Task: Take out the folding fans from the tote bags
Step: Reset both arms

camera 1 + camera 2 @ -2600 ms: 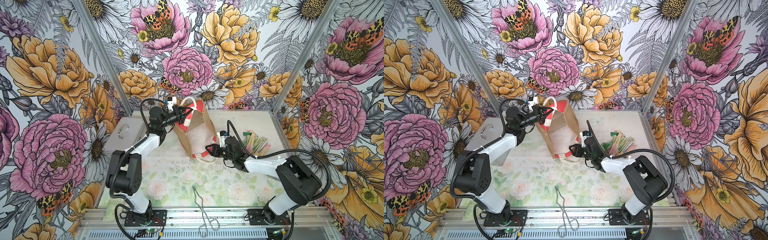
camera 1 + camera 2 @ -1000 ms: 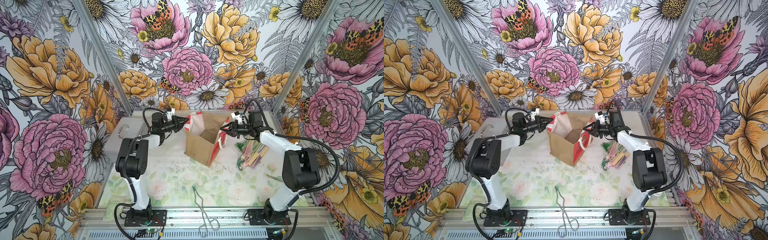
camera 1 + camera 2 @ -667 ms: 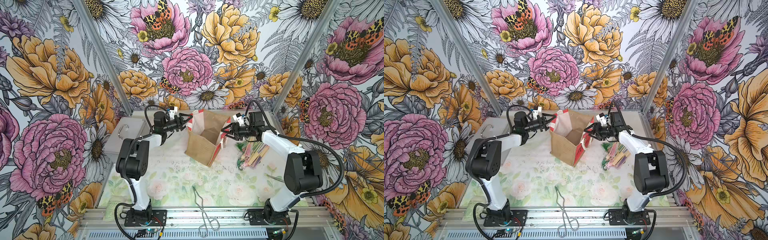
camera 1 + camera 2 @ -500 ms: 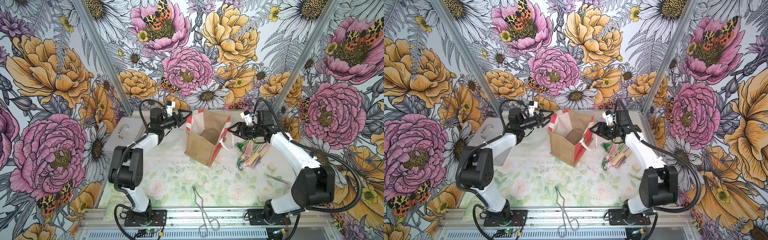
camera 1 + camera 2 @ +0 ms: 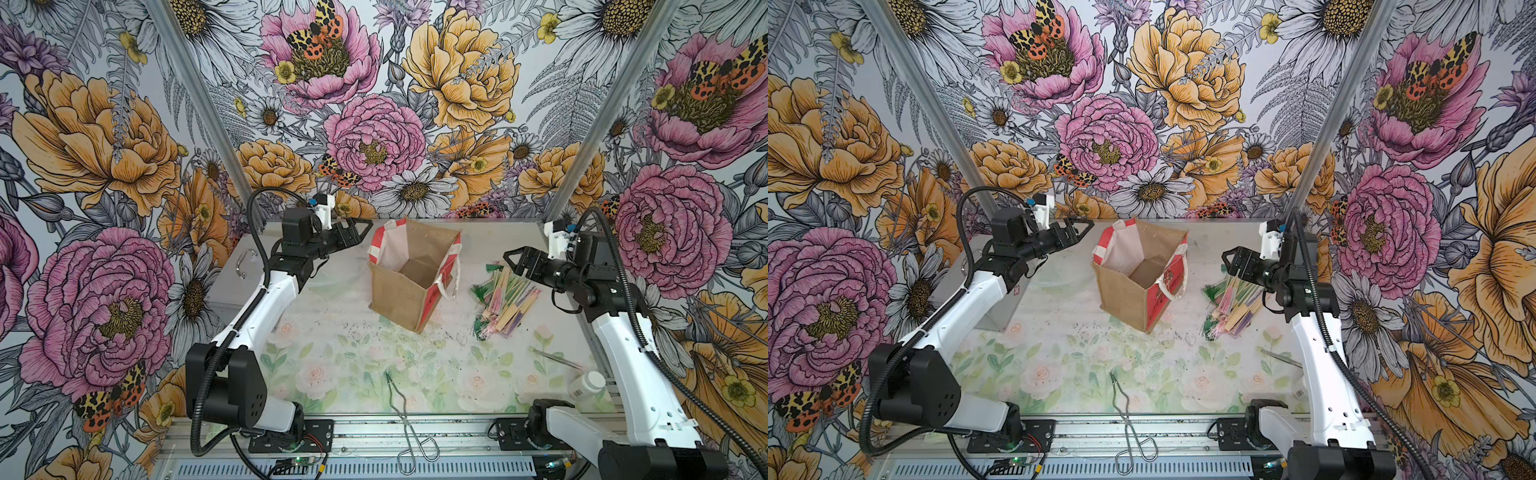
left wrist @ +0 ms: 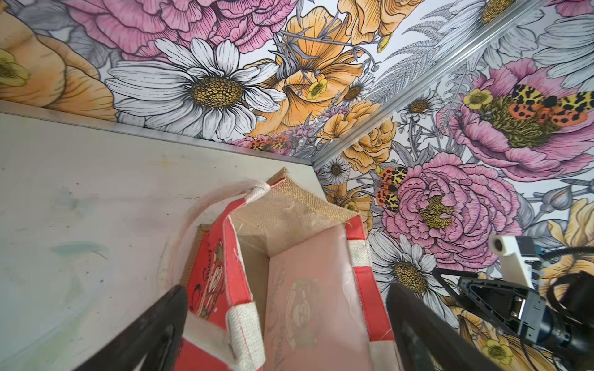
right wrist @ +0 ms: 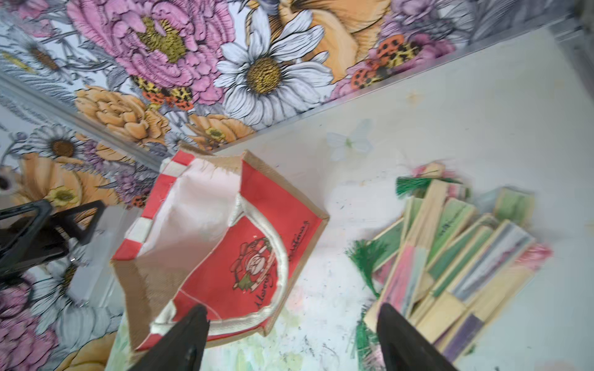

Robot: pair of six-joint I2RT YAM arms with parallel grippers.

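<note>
**Position.** Bag (image 5: 397, 299) stands upright at mid-table (image 5: 332, 332) with its mouth open and a rope handle hanging down its striped side. Fans (image 5: 505, 297) lie in a loose pile on the table near the bag, on the robot's right. In both top views no fan appears to touch the bag.

**Tools.** Left tool (image 5: 362, 232) has its jaws spread wide with nothing between them. It hovers off the bag's far left rim without contact. Right tool (image 5: 512, 264) is likewise wide and empty, over the far end of the pile and clear of the bag.

**Assessment.** Removal looks complete or nearly so, and the step in hand is judged to be confirming that the bag is empty.
- Sight straight down the mouth before leaving.
- Keep both tools off the handles so the bag is not tipped.
- Should a fan show, steady the rim with one tool and reach in with the other, taking the wooden slats and not the tassel.

**Not verifiable.**
- In the top views the bag's front wall hides the near part of its floor.
- The left wrist view shows bare lining (image 6: 308, 289), but the frame edge cuts off the lower interior.
- The right wrist view is blurred and the fans overlap, so no count is possible.
- The grey case (image 5: 226, 291) sits partly behind the left arm — its contents cannot be seen
</note>
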